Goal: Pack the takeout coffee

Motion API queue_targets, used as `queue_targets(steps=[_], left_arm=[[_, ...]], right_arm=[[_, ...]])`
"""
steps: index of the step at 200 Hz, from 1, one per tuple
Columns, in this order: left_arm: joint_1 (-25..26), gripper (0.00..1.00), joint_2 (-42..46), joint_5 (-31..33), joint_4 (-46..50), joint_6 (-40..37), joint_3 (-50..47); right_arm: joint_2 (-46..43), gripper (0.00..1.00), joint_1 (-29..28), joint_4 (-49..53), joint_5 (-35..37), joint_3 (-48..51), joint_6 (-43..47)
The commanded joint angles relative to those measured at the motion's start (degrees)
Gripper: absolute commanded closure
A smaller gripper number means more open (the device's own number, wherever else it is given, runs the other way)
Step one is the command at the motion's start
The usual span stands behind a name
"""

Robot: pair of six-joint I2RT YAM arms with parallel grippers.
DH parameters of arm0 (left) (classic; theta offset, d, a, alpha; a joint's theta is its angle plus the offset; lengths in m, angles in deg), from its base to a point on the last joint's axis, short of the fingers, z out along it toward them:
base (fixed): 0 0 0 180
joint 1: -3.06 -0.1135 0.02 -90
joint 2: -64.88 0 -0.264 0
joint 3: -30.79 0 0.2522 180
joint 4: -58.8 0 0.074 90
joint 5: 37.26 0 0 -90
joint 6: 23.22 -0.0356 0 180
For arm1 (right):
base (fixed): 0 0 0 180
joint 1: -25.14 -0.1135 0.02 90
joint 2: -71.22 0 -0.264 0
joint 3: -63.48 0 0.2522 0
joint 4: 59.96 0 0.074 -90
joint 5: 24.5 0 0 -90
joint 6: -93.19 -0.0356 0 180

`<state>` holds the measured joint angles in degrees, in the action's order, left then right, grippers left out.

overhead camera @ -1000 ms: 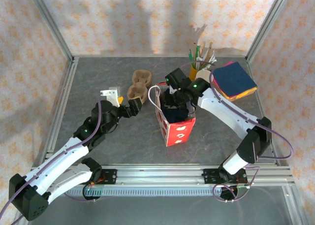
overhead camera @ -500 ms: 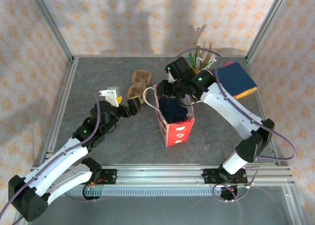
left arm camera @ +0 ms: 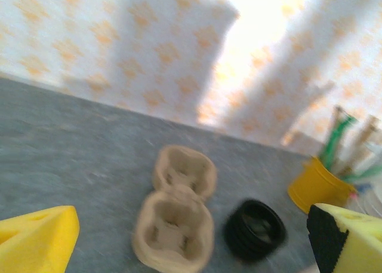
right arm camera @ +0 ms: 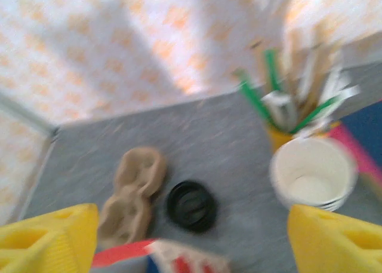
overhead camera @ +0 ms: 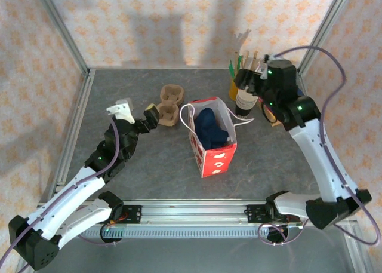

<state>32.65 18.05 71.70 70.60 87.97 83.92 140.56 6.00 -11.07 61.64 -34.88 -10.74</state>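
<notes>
The green paper cup with the black lid is out of view. A red and white paper bag [overhead camera: 213, 146] stands open mid-table with a dark blue bundle [overhead camera: 210, 128] showing inside. My right gripper [overhead camera: 246, 83] hangs open and empty high above the stack of lidless cups [overhead camera: 243, 103]; in the right wrist view its yellow fingers [right arm camera: 49, 240] frame the floor, and the bag's rim [right arm camera: 179, 261] lies below the right gripper [right arm camera: 192, 231]. My left gripper [overhead camera: 152, 115] is open and empty, hovering just short of the cardboard cup carrier [left arm camera: 175, 220], which sits below the left gripper [left arm camera: 192, 232].
A bare stack of black lids [right arm camera: 191, 204] lies right of the carrier [right arm camera: 132, 195]. A yellow holder of stirrers and straws [overhead camera: 236, 82] stands at the back right beside the cup stack [right arm camera: 310, 174]. Coloured napkins [right arm camera: 365, 129] lie at the far right. Frame posts ring the table.
My right gripper has come up out of the bag and swung back right over the cups, empty. The left gripper has drifted slightly back and left.
</notes>
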Motion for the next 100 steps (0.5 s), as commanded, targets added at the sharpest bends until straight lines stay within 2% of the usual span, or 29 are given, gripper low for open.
queue_targets(steps=[1, 27, 44, 53, 80, 100], left_arm=[[-2.0, 0.01, 1.5, 13.5, -7.3, -5.2, -1.5], [-5.4, 0.01, 1.1, 16.9, -17.6, -13.4, -5.7], [-8.1, 0.01, -0.3, 20.1, -22.4, -17.9, -7.9], [-10.0, 0.01, -1.1, 20.9, -24.3, -19.6, -8.9], [-16.4, 0.01, -1.1, 19.9, -27.4, -19.4, -12.3], [-20.6, 0.01, -1.0, 17.0, -31.3, -17.3, -16.3]], right_arm=[[-3.8, 0.12, 4.0, -9.1, 6.4, 6.2, 2.7], [-8.6, 0.06, 6.9, -17.4, 12.2, 17.8, 1.8], [-12.4, 0.0, 8.5, -26.5, 16.6, 28.6, 1.5], [-14.1, 0.0, 9.4, -31.6, 18.3, 34.2, 1.5], [-17.5, 0.0, 11.0, -43.7, 23.6, 47.0, 0.1], [-17.2, 0.0, 11.3, -53.9, 26.2, 54.7, 4.2]])
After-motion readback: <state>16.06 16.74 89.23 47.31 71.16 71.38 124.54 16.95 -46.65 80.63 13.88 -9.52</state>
